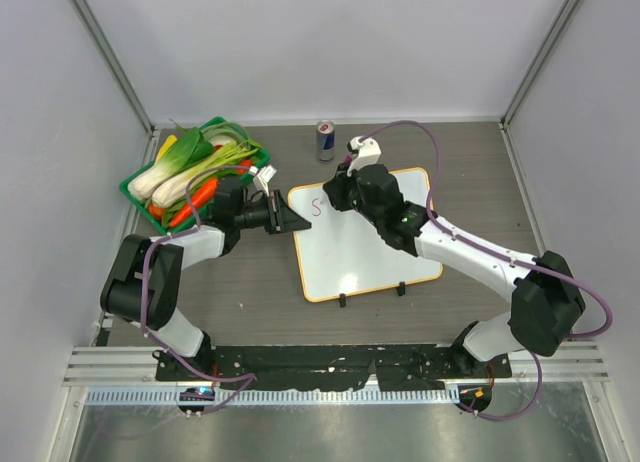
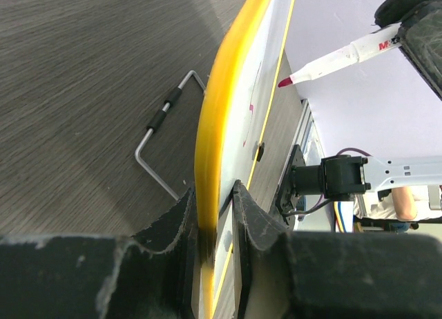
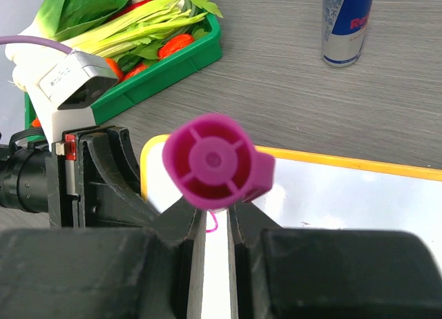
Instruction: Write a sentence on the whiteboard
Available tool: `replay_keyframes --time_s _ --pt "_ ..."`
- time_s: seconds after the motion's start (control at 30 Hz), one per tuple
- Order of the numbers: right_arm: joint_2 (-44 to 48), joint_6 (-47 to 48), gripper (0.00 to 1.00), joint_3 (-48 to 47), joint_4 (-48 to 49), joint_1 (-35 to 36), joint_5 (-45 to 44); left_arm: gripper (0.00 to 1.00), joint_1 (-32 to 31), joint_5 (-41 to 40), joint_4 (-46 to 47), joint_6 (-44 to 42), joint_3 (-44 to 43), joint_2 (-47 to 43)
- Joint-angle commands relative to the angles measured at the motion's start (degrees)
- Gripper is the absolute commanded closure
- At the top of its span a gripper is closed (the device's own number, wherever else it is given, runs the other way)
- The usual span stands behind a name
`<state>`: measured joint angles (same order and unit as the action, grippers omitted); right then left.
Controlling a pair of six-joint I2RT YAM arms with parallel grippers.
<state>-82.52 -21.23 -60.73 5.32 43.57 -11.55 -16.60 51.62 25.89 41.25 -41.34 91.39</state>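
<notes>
The whiteboard (image 1: 365, 244), white with an orange-yellow rim, stands tilted over the table's middle. My left gripper (image 1: 283, 214) is shut on its left rim; in the left wrist view the yellow rim (image 2: 219, 112) runs between the jaws of the left gripper (image 2: 213, 192). My right gripper (image 1: 338, 194) is shut on a pink marker (image 3: 210, 160) over the board's far left corner. The marker's tip (image 2: 284, 81) is at the board's face; I cannot tell whether it touches. A pink letter S is the only writing of the sentence in view.
A green crate of vegetables (image 1: 190, 174) stands at the back left, close behind the left gripper. A drink can (image 1: 325, 140) stands behind the board. Two black clips (image 1: 343, 300) sit on the board's near edge. A bent wire stand (image 2: 162, 122) is under the board.
</notes>
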Motion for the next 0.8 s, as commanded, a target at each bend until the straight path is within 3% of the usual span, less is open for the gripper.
replay_keyframes --time_s 0.0,0.77 --pt "-0.27 0.41 0.99 -0.53 1.27 -0.24 -1.72 1.0 -1.77 -2.13 -4.88 -4.87 -0.14 1.51" --pt "-1.33 1.02 0.99 0.88 -0.4 -0.59 -4.44 1.0 -1.77 -2.13 -5.41 -5.22 -0.14 1.24"
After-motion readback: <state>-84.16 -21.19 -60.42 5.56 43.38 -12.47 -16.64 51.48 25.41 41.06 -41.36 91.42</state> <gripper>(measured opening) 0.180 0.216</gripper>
